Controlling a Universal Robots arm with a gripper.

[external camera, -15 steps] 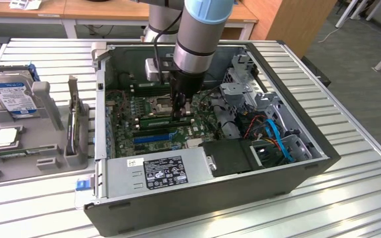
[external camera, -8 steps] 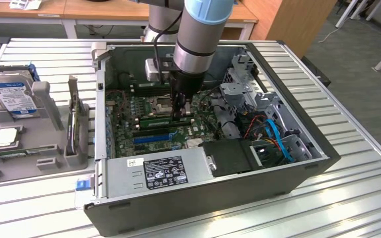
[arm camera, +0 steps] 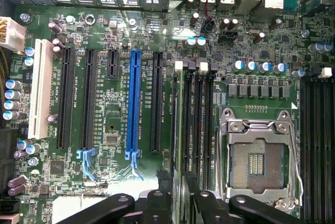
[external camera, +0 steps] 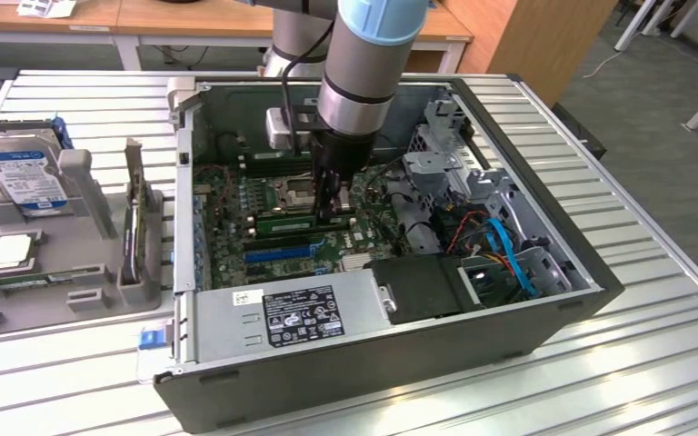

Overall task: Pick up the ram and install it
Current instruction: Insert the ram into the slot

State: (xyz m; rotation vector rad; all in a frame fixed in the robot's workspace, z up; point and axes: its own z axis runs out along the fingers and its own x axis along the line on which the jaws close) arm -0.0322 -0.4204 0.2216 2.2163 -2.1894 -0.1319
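Wrist view: ram [arm camera: 178,130] standing edge-up on board [arm camera: 112,103], right between parted jaws, long axis running straight out ahead.

The ram [arm camera: 178,130] is a long, thin green board standing on its edge, so from above it appears as a narrow strip. It stands upright in the bank of black memory slots just beside the processor socket [arm camera: 256,161], in the slot farthest from that socket, and runs parallel to the socket's side. Whether it is pressed fully home cannot be told.
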